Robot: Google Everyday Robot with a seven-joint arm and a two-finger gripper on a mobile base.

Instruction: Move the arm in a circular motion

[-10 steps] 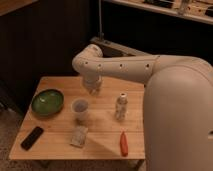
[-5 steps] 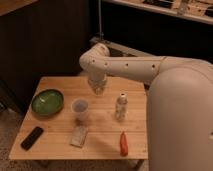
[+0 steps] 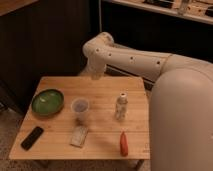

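The arm [image 3: 145, 62] is cream-white, made of thick rounded segments with small dark dots. It reaches from the large body at the right to a bent elbow [image 3: 99, 46] above the table's far edge. From the elbow a short segment points down to a blunt end. My gripper [image 3: 96, 75] is at that blunt end, hanging above the far middle of the wooden table [image 3: 60, 150]. It holds nothing that I can see.
On the table are a green bowl [image 3: 47, 102] at the left, a clear cup [image 3: 80, 108] in the middle, a small bottle [image 3: 120, 106], a red object [image 3: 123, 142], a flat packet [image 3: 79, 136] and a black phone [image 3: 32, 138]. Dark cabinets stand behind.
The elbow and blunt end have moved up and to the right, away from the cup toward the table's far edge. The objects on the table have not moved.
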